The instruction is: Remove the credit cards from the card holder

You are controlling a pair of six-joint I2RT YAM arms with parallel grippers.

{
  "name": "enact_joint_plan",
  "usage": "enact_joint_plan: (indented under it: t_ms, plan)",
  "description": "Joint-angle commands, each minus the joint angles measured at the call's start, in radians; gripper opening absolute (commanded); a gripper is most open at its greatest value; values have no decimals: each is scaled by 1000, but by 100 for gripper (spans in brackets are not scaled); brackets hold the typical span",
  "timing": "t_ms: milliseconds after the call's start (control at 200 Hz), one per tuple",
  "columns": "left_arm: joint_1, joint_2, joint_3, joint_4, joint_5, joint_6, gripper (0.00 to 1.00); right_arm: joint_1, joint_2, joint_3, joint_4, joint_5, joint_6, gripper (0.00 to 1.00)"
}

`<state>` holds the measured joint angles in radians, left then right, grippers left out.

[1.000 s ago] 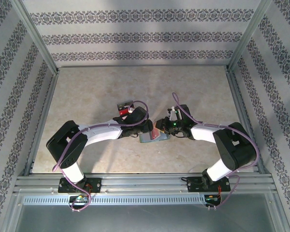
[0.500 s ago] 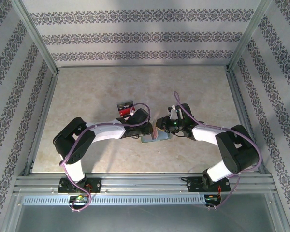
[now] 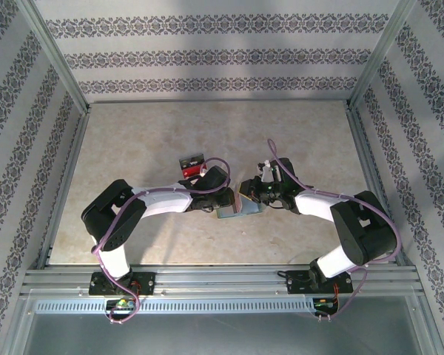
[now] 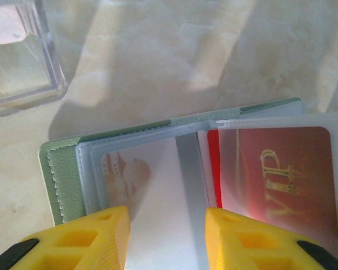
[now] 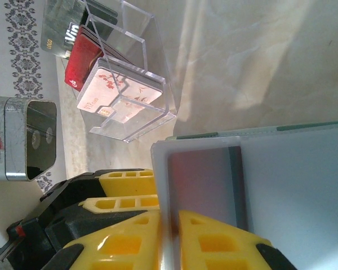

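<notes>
A beige, marbled surface (image 3: 207,129) is boxed in by the back wall (image 3: 222,52), left wall (image 3: 15,155) and right wall (image 3: 433,126), all white with grey floral bands. Aluminium posts (image 3: 55,55) rise at the far corners. A metal rail (image 3: 222,279) runs along the near edge. Soft light leaves pale patches on the surface.

White arms (image 3: 163,201), purple cables (image 3: 216,158), yellow fingers (image 4: 96,236)

Table (image 3: 207,126): beige marbled top, flat, lit from above.

Laid directly on it:
1. Clear plastic tray (image 3: 192,164), upright, placed just off the table's centre at ten o'clock.
2. Card holder (image 3: 233,211), pale teal cover with clear sleeves, spread open at five o'clock from the tray, near it but apart.
</notes>
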<state>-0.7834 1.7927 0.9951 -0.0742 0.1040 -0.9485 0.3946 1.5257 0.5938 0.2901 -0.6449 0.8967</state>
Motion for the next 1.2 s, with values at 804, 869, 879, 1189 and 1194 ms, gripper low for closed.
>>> enact_joint_plan:
  t_ms: [804, 869, 879, 1189, 1194]
  plan:
    - [29, -101, -60, -33, -68, -26, 40, 29, 76, 14, 6, 51, -32, 21]
    - [29, -125, -64, -34, -82, -26, 41, 29, 77, 15, 7, 50, -33, 20]
    - [29, -128, -63, -36, -84, -24, 42, 29, 78, 15, 7, 50, -32, 20]
    - [28, -135, -25, 11, -48, 13, 59, 29, 82, 20, 9, 47, -31, 20]
    - [28, -134, -25, 12, -47, 14, 59, 29, 82, 20, 8, 47, -31, 20]
